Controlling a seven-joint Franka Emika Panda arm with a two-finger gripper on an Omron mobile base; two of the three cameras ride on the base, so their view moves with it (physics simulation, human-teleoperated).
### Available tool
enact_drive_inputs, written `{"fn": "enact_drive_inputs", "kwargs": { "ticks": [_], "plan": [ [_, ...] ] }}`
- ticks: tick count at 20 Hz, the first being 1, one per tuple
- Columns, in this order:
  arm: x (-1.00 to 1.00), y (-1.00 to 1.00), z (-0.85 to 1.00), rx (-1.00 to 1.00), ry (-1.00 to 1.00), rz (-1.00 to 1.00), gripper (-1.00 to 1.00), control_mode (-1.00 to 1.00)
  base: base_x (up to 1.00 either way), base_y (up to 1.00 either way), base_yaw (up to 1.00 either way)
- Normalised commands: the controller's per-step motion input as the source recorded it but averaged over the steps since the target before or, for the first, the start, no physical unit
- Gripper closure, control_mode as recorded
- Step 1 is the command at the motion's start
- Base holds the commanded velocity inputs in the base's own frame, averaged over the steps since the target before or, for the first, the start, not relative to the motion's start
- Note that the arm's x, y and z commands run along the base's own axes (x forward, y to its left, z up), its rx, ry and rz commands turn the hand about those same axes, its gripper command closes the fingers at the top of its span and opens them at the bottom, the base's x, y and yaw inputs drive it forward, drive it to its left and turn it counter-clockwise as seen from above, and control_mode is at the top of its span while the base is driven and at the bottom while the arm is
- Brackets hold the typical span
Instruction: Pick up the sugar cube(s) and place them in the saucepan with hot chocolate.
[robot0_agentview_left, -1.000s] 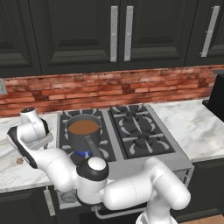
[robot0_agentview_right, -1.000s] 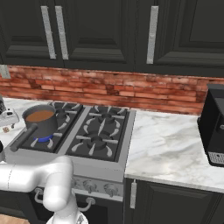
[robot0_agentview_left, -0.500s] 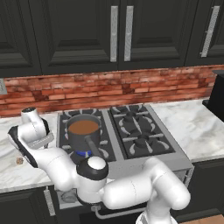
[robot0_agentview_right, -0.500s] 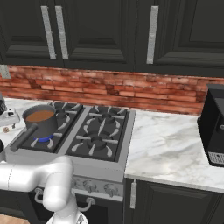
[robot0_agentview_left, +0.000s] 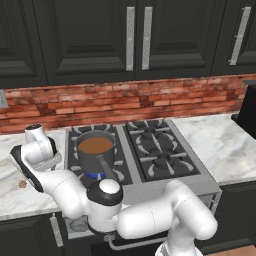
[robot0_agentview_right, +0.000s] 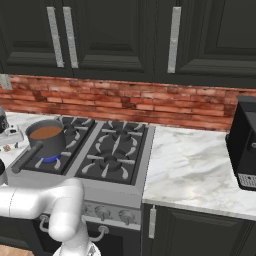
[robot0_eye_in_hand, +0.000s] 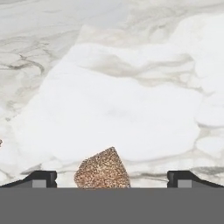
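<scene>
Not much has changed over the last sec. In both base views the arm sits in practically the same pose, wrist out left over the marble desk (robot0_eye_in_hand: 131, 87) beside the stove (robot0_agentview_left: 150, 155), and nothing on the desk has moved. Base hasn't driven either; bkgd is identical.

Gripper (robot0_eye_in_hand: 113, 180) is spread wide, as it was a sec ago, w/ nothing pinched. In the hand view its two dark tips stand well apart, and a brown speckled sugar cube (robot0_eye_in_hand: 102, 169) lies on the desk between them, a bit nearer the left tip. Neither tip touches it. A tiny brown sliver shows at that view's left edge. It could be another cube, but it's too cut off to tell.

From the left base view, a brown lump (robot0_agentview_left: 22, 183) lies on the desk left of the stove, just beside the arm's forearm. The saucepan w/ hot chocolate (robot0_agentview_left: 95, 152) is on the front left burner, handle pointing toward the robot, liquid level and undisturbed. No cube is visible in it.

Meaning for the task: looks like a settle/align pause right above the 1st cube, pre-grasp. Cube is framed but off-centre, so prob a small sideways nudge and a short drop are needed before closing. It's small and angular, so it could squirt out if pinched on a corner. Nothing delivered yet, and the carry to the pan is short.
</scene>
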Motion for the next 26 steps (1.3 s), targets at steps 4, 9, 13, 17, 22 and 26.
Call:
{"fn": "enact_drive_inputs", "kwargs": {
  "ticks": [4,9,13,17,22,26],
  "plan": [
    [0.00,0.04,-0.16,0.00,0.00,0.00,-1.00,-1.00,0.00,0.00,0.00],
    [0.00,0.18,-0.20,0.00,0.00,0.00,-1.00,-1.00,0.00,0.00,0.00],
    [0.00,0.35,-0.13,-0.02,-0.02,0.00,-1.00,-1.00,0.00,0.00,0.00],
    [0.00,0.13,-0.10,-0.01,0.00,0.00,-1.00,-1.00,0.00,0.00,0.00],
    [-0.08,0.01,-0.11,0.00,0.00,0.00,-1.00,-1.00,0.00,0.00,0.00],
    [-0.09,0.00,-0.18,0.00,0.00,0.00,-1.00,-1.00,0.00,0.00,0.00]
  ]
}}
